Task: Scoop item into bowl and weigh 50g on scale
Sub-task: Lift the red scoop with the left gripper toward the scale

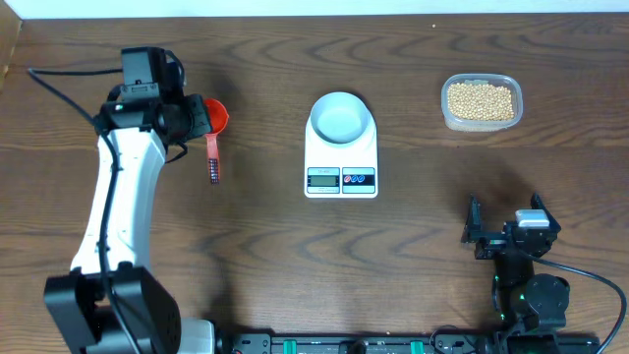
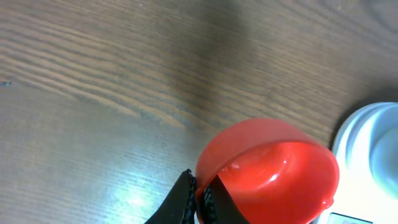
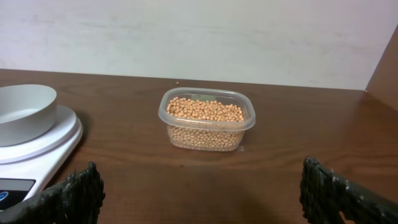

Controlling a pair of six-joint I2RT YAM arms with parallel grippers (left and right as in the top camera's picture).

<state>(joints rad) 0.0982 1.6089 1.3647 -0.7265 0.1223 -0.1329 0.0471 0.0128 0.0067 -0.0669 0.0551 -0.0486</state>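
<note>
The bench (image 1: 246,256) was dark brown wood with a long, wavy grain, bare over most of its width and faintly glossy where the light caught it. Behind it stood a plain pale wall (image 3: 199,37), and a brown wooden panel (image 3: 385,62) closed off the far right corner.

Near the middle of the bench lay the scale (image 1: 341,157), its display and two buttons facing the robot. The bowl (image 1: 341,116) sat on its back half. Well off to the right, toward the far edge, stood a clear plastic tub (image 1: 445,101) filled with the beans (image 1: 480,100), nearly all of them inside it, with a stray one on the bench behind it.

The left gripper (image 1: 197,118) was out over the left side of the bench, left of the scale. Its jaws were pinched together on the wall of a red scoop (image 1: 217,117), one finger (image 2: 186,196) outside the cup. The scoop's handle pointed back toward the robot.

The right gripper (image 1: 503,228) was held up in the air at the near right. Its jaws were spread wide and held nothing, and they faced the tub across bare wood.
</note>
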